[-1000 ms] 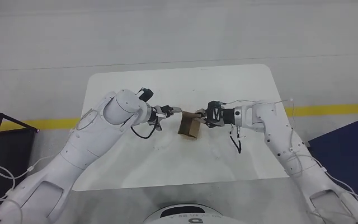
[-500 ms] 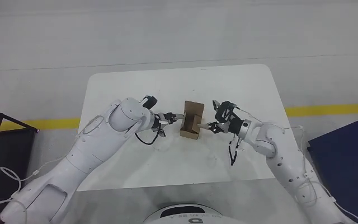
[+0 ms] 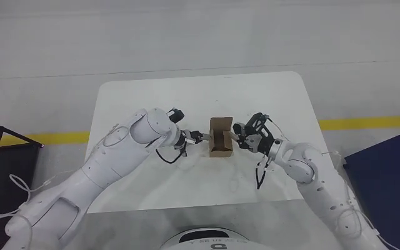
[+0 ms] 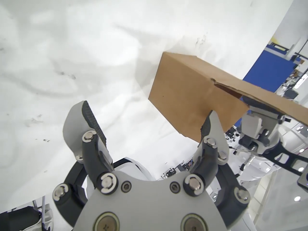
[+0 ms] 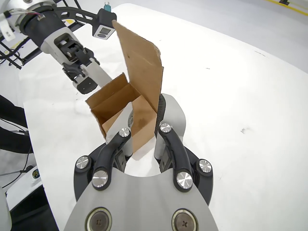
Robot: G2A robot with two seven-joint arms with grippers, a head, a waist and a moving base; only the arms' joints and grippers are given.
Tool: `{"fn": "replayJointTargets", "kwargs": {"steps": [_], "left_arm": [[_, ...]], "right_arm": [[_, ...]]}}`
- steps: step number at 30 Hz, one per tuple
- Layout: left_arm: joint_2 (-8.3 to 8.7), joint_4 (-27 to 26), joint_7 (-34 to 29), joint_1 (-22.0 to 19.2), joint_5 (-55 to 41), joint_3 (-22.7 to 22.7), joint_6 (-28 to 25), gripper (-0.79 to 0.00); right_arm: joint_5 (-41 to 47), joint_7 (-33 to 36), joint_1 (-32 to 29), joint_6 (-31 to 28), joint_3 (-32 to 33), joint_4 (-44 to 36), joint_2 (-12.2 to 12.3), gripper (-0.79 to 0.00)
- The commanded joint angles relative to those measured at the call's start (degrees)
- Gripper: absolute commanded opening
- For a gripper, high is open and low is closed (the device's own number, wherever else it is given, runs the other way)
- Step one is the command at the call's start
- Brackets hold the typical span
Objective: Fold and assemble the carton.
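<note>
A small brown carton stands on the white table near its middle, open at the top, with one tall flap upright. My right gripper is closing around the carton's side wall: one finger is inside the box and the other outside, below the tall flap. My left gripper is open on the opposite side. One of its fingertips rests against the carton's outer face, and the other stays apart over bare table. The left gripper also appears beyond the carton in the right wrist view.
The table's far half and near edge are bare. A yellow floor line runs behind the table, a blue panel stands at the right, and a black frame stands at the left.
The carton has shifted a little to the right and turned square to the table. The right gripper stayed at its wall, and the left gripper followed it rightward.
</note>
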Motion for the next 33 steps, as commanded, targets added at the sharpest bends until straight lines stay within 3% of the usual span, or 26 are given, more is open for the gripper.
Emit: {"fn": "replayJointTargets", "kwargs": {"steps": [1,11,12,14,26,27,28,33], "left_arm": [[-0.73,1.1,0.12,-0.92,-0.59,0.94,-0.34,0.0],[-3.13,5.39,0.81,-3.11,-1.91,3.42,-1.96,0.0],[-3.23,5.62,0.85,-3.13,-2.07,3.41,-2.02,0.0],[-3.39,5.97,0.92,-3.15,-2.08,3.47,-2.15,0.0],[-3.68,6.64,2.19,-2.51,-2.52,2.19,-2.37,0.0],[-3.66,6.62,2.24,-2.41,-2.57,2.01,-2.5,0.0],[-3.64,6.6,2.31,-2.31,-2.57,1.86,-2.56,0.0],[-3.6,6.45,2.81,-1.81,-2.59,1.16,-2.84,0.0]], "right_arm": [[-0.01,0.27,-0.25,0.29,0.3,0.12,0.04,-0.511],[-0.29,3.59,-1.58,1.58,1.23,0.62,0.28,-0.548],[-0.1,4.04,-1.41,1.27,0.99,0.84,0.26,-0.613],[0.06,5.09,-0.84,1.04,0.39,1.4,0.19,-0.643],[-1.3,7.46,1.81,1.32,-2.12,2.2,-0.2,-0.634],[-1.77,7.85,1.94,1.59,-2.22,2.06,-0.2,-0.665],[-2.22,8.28,2.05,1.82,-2.34,1.89,-0.21,-0.785],[-5.03,9.85,2.33,3.63,-2.59,0.65,-0.18,-0.785]]}}
